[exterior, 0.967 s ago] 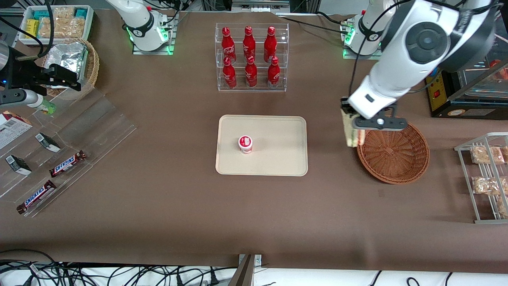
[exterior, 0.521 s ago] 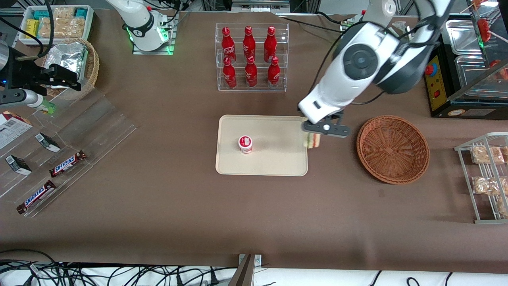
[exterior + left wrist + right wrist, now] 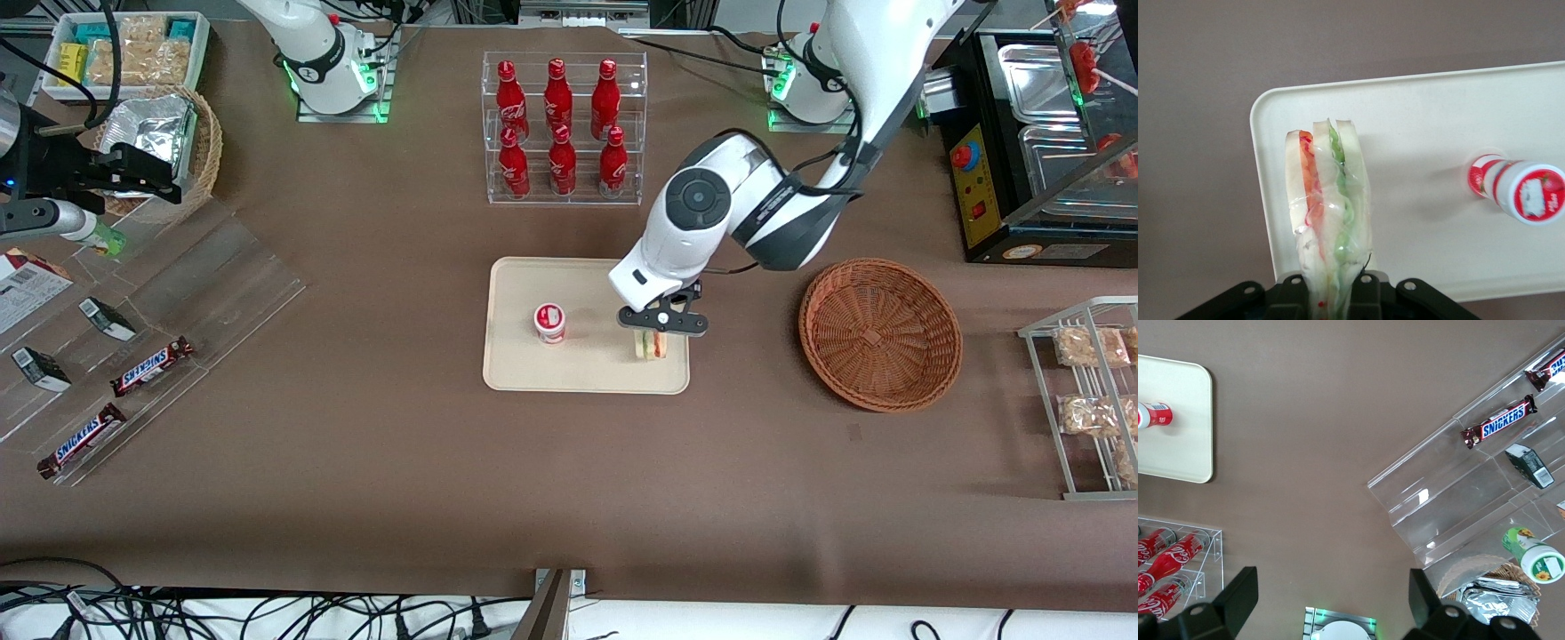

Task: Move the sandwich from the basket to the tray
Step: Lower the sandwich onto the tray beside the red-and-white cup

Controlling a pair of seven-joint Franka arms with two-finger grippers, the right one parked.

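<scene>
I see the tray point(image 3: 533, 373) on the brown surface point(image 3: 569, 480). Above its basket-side edge my hand point(image 3: 655, 331) is clamped on the sandwich point(image 3: 652, 346), which seems just clear of it. The basket point(image 3: 880, 333) sits beside the tray.

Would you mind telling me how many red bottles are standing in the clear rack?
6, none visibly hidden: three on the rack's upper step, three on the lower step. The gripper holds the sandwich over the tray.
</scene>
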